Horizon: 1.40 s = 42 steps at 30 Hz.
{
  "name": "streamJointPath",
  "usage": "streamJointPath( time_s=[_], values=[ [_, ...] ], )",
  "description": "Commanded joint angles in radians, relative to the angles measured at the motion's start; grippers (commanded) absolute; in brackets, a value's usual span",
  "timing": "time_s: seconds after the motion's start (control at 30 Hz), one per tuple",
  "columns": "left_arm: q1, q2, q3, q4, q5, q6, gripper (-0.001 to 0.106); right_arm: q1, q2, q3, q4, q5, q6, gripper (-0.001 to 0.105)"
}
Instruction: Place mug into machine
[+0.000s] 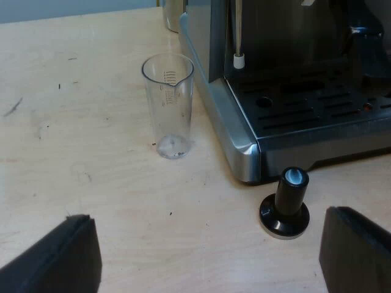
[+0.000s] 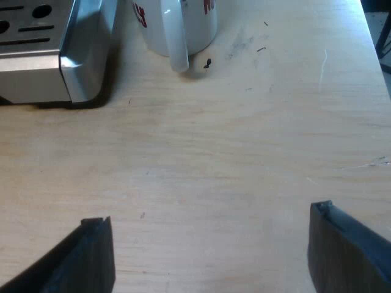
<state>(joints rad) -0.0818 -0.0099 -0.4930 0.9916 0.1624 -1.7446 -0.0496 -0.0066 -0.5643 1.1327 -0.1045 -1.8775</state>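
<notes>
— Left pincer [image 1: 210,215]?
— Hovers spread wide, gripping nothing, above the worktop [image 1: 91,152]. Beyond, black-knobbed tamper [image 1: 285,202] at the espresso machine [image 1: 293,91] front corner, measuring glass [image 1: 168,104] upright just beside.
— Right pincer [image 2: 209,212]?
— Likewise released, empty. Farther out, mug [image 2: 177,24] stands on the worktop, near the machine's corner.

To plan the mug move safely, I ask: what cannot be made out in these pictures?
Mug: right wrist view, upper part and red print cut off by the edge.
Espresso machine: left wrist view, top cut off by the edge.
Measuring glass: left wrist view, scale marks too small to read.
</notes>
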Motion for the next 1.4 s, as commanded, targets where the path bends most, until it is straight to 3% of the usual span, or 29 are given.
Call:
streamJointPath(
  time_s=[0.03,0.2,0.33,0.47,0.7,0.83,1.07,1.4],
  values=[
    [0.002,-0.041,-0.002,-0.011,0.008,-0.001,0.079,-0.006,-0.045,-0.003,-0.006,0.003,-0.003,0.067],
    [0.002,-0.041,-0.002,-0.011,0.058,-0.003,0.079,-0.006,-0.045,-0.003,-0.006,0.003,-0.003,0.067],
    [-0.001,-0.037,-0.002,-0.014,0.067,-0.044,0.079,-0.006,-0.045,-0.003,-0.015,0.017,-0.003,0.067],
    [-0.02,-0.013,-0.02,-0.018,0.119,-0.075,0.079,-0.006,-0.041,-0.023,-0.006,0.04,-0.003,0.067],
    [-0.084,0.078,-0.081,-0.021,0.126,-0.078,0.079,-0.006,-0.041,-0.07,0.009,0.041,-0.003,0.067],
    [-0.14,0.15,-0.108,-0.072,0.157,-0.078,0.079,-0.006,-0.029,-0.091,0.018,0.041,-0.003,0.066],
    [-0.272,0.269,-0.134,-0.205,0.172,-0.078,0.079,-0.006,0.1,-0.151,0.038,0.028,-0.005,0.053],
    [-0.451,0.414,-0.134,-0.367,0.189,-0.078,0.079,-0.006,0.262,-0.209,-0.022,-0.059,-0.033,0.054]
  ],
)
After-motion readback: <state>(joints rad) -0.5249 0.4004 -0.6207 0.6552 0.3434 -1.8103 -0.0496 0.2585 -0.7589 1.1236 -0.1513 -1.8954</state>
